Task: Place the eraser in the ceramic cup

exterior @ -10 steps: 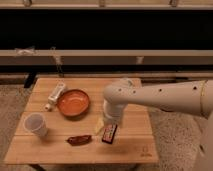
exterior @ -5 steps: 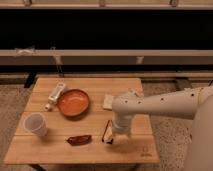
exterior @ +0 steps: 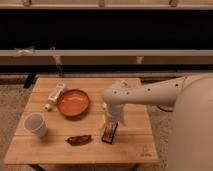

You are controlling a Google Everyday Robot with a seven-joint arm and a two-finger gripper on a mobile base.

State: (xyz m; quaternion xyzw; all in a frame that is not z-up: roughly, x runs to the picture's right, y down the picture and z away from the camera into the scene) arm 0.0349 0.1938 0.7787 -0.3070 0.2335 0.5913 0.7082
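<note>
White-shelled, your arm (exterior: 150, 95) reaches in from 3 o'clock across the wooden counter (exterior: 132, 146), runs level to a rounded joint above the middle of the counter, then bends straight down toward the front edge. At its tip the claw (exterior: 109, 127) points down right over the eraser (exterior: 110, 135). The fingers are spread wide and clamp nothing, and you cannot tell whether the tips touch the block or only stand just beside it. The eraser lies flat on the counter at 5 o'clock from the orange bowl (exterior: 73, 102), with the reddish-brown object (exterior: 79, 140) just beside it at 9 o'clock. The ceramic cup (exterior: 36, 125) stands upright well apart from the eraser, near the left edge at 8 o'clock from the bowl. A flat white block (exterior: 56, 92) lies at 10 o'clock from the bowl. Against half a second ago, the rounded joint sits a little higher and farther left, while the claw has moved farther left and toward the back with the same spread. The eraser, the cup and the bowl lie where they lay a second ago.
</note>
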